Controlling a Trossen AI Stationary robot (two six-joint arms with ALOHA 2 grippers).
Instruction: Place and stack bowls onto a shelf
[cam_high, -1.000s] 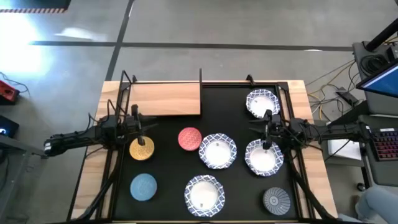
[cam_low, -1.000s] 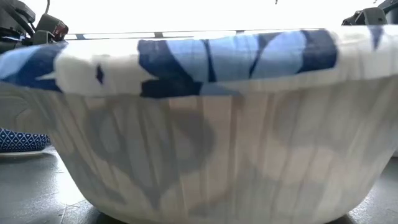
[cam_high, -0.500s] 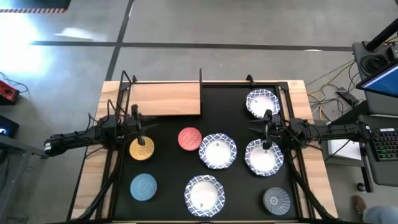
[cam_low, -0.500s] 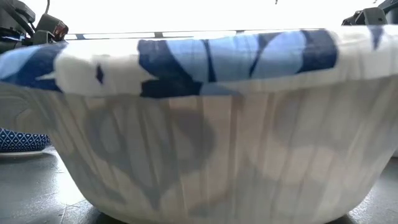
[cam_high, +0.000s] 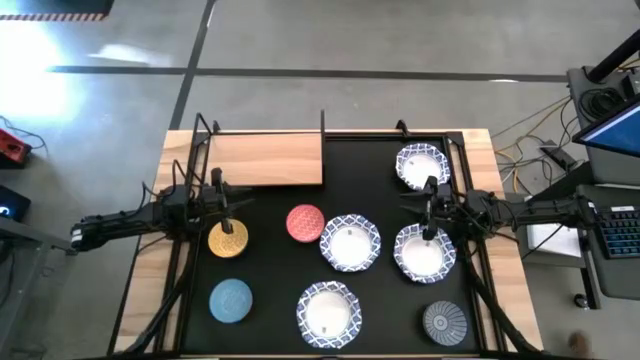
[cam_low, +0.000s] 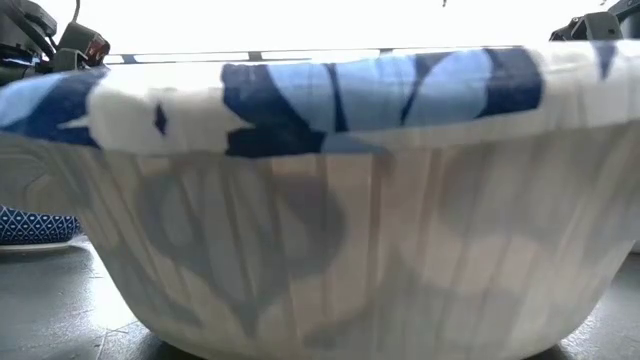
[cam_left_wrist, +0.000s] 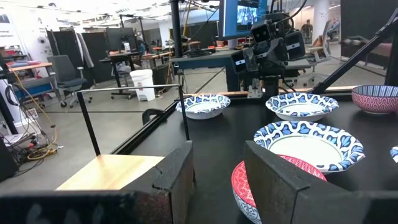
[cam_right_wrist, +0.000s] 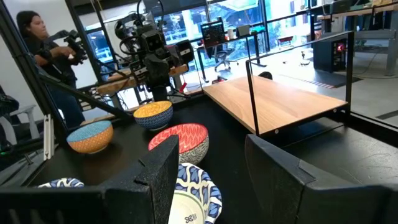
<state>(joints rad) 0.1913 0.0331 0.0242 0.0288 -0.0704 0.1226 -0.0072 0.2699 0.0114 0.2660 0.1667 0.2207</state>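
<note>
Hovering released, the left end effector was just beyond the yellow bowl's far rim, the right end effector likewise at a white bowl's twelve-o'clock rim, apparently readying grasps.

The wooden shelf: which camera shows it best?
The high view: the shelf lies in full, bare, at the mat's far left corner. The right wrist view shows its top and a black post at an angle; the left wrist view catches one corner. In the low view a white bowl hides it.
</note>
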